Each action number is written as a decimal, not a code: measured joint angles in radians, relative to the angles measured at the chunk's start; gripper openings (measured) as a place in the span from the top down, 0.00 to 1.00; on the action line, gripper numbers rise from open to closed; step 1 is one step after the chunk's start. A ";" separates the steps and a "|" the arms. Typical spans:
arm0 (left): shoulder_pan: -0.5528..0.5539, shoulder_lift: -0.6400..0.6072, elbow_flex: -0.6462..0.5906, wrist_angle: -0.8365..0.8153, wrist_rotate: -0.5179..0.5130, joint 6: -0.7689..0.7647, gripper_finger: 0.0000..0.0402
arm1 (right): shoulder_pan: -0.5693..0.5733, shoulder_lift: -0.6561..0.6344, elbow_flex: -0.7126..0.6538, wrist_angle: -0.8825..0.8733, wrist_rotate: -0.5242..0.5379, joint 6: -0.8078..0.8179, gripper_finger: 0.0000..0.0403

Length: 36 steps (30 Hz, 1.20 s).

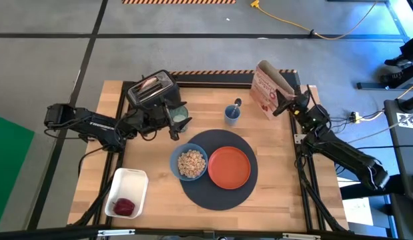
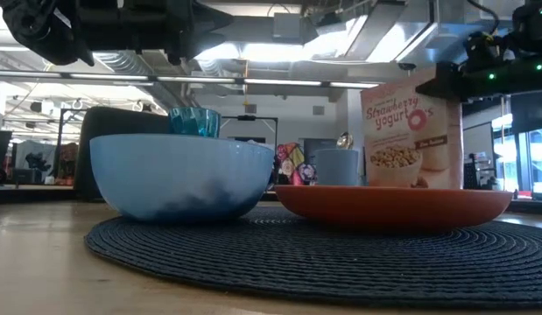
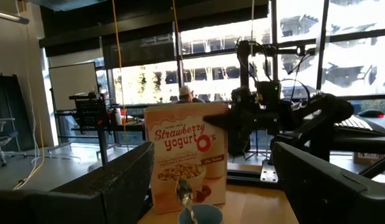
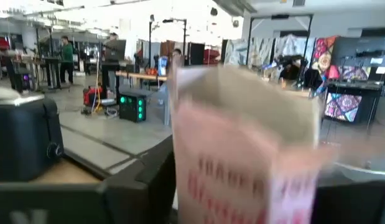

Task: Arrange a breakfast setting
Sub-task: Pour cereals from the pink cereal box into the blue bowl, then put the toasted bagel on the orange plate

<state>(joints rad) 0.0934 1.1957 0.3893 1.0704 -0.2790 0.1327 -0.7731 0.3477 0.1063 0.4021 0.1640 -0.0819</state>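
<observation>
While toaster (image 1: 153, 90) flanks tumbler (image 1: 179, 118), cereal box (image 1: 267, 90) beyond

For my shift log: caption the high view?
Cereal-filled bowl and orange plate on mat; right gripper at cereal box.

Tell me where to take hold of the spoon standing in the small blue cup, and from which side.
Grip the spoon on its bowl end, the part standing clear above the cup rim, coming straight down from above. It stands nearly upright, leaning on the rim, so a side approach would likely knock the cup, and the cereal box crowds one side.
</observation>
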 joint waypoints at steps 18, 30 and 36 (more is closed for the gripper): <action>0.000 0.000 0.000 -0.049 -0.027 -0.019 0.20 | 0.000 0.000 0.241 -0.004 -0.145 -0.027 0.49; 0.000 0.000 0.000 -0.049 -0.026 -0.018 0.20 | 0.000 0.003 0.346 -0.124 -0.236 -0.055 0.49; 0.000 0.000 0.000 -0.049 -0.026 -0.015 0.20 | 0.000 0.003 0.346 -0.195 -0.240 -0.055 0.49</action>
<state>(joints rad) 0.0935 1.1957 0.3893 1.0218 -0.3052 0.1181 -0.7727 0.3511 0.4522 0.2073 -0.0761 -0.1371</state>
